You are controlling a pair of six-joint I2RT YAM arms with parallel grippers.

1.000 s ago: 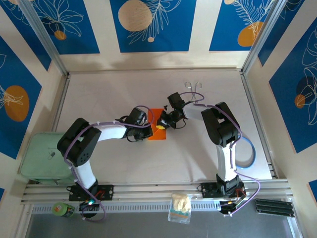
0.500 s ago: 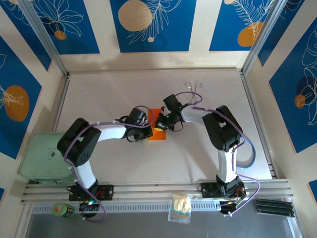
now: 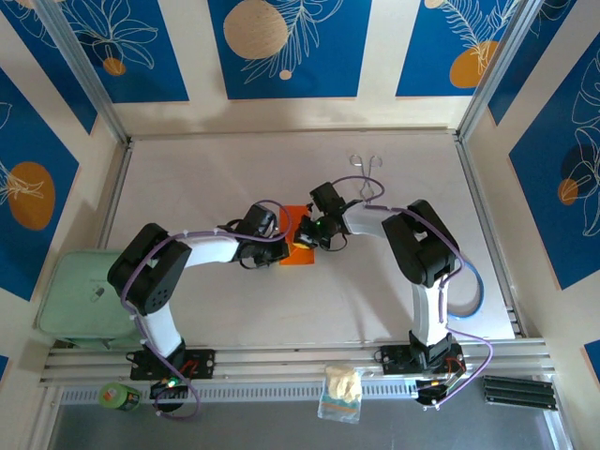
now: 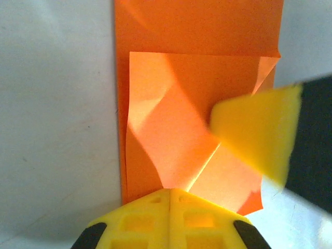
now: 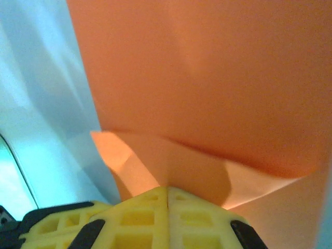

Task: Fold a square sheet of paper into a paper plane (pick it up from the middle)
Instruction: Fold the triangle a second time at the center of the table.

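Mid-fold, it seems: left gripper [image 4: 171, 192] and right gripper [image 5: 167, 190], each pressed together, bear on the paper [image 4: 197, 31]; next probably a firm creasing stroke.

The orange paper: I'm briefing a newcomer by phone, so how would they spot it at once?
On the pale table, follow both robot arms to the point mid-table where they meet. The orange paper lies there beneath their tips, one layer folded over. It is the only bright orange thing on the table; the arms are black and white.
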